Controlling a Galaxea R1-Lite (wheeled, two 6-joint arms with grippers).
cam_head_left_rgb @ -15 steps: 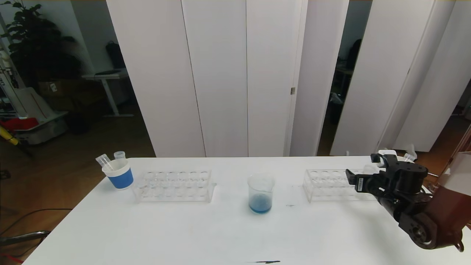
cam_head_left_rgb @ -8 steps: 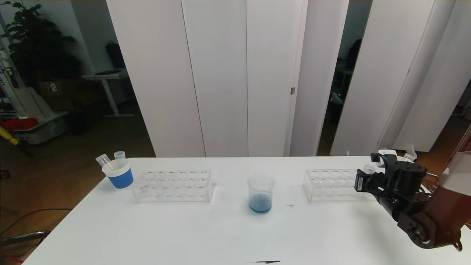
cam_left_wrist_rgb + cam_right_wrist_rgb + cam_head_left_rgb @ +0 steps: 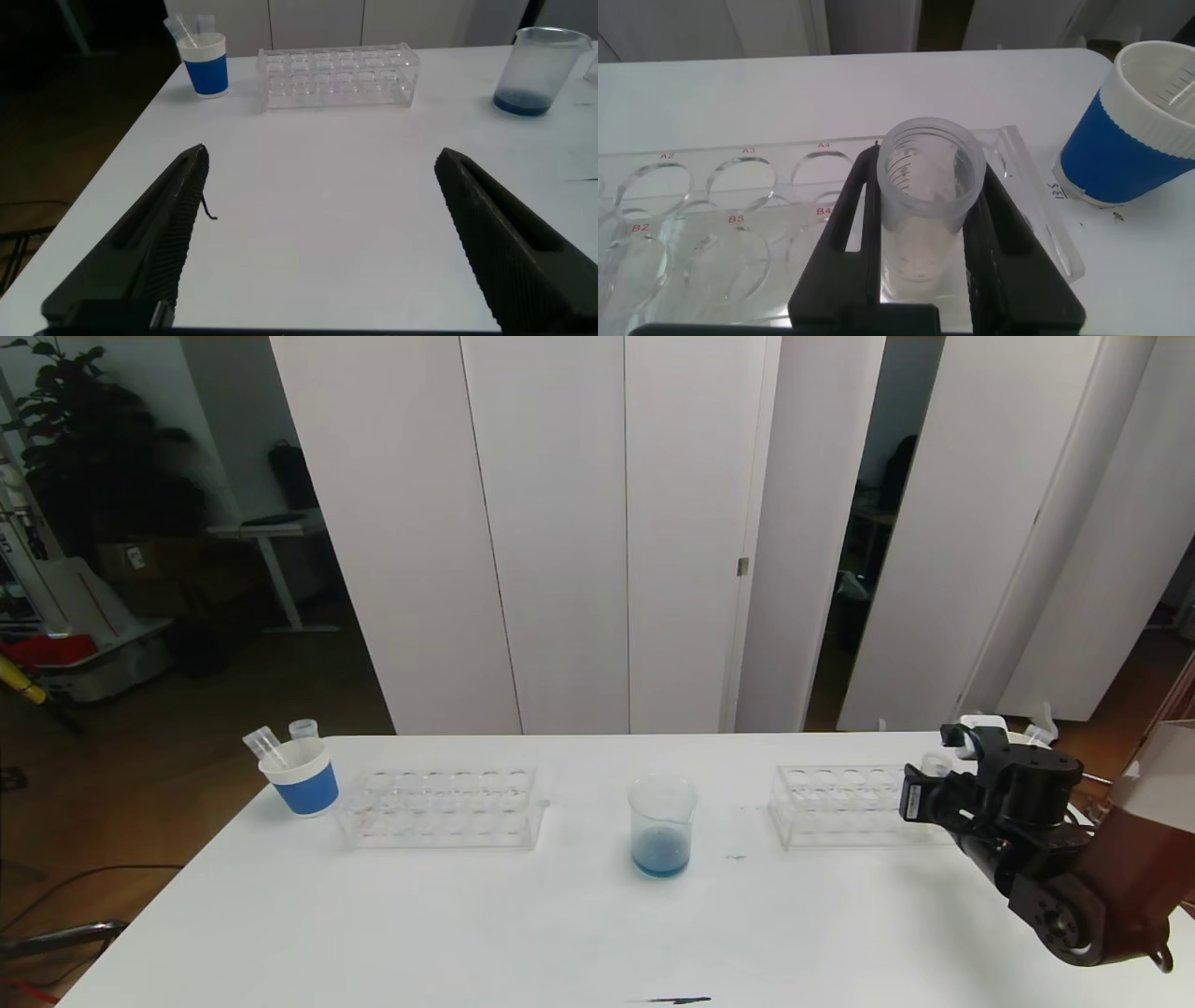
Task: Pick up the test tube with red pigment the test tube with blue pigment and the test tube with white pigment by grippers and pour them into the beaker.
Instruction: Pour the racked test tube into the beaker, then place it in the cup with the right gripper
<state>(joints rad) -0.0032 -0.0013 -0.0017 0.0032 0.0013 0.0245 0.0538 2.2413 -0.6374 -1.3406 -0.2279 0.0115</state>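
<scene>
The right gripper (image 3: 924, 233) clamped the test tube with white pigment (image 3: 931, 187) over the right rack (image 3: 738, 215). The left gripper (image 3: 318, 233) stood wide. A hasty lift could snag the rack or spill pigment.

Tall white panels (image 3: 579, 532) are set across the middle of the frame. A dark plant (image 3: 89, 448) and a small white desk (image 3: 266, 537) are seen upper left, above a brown wooden floor (image 3: 187, 747).
</scene>
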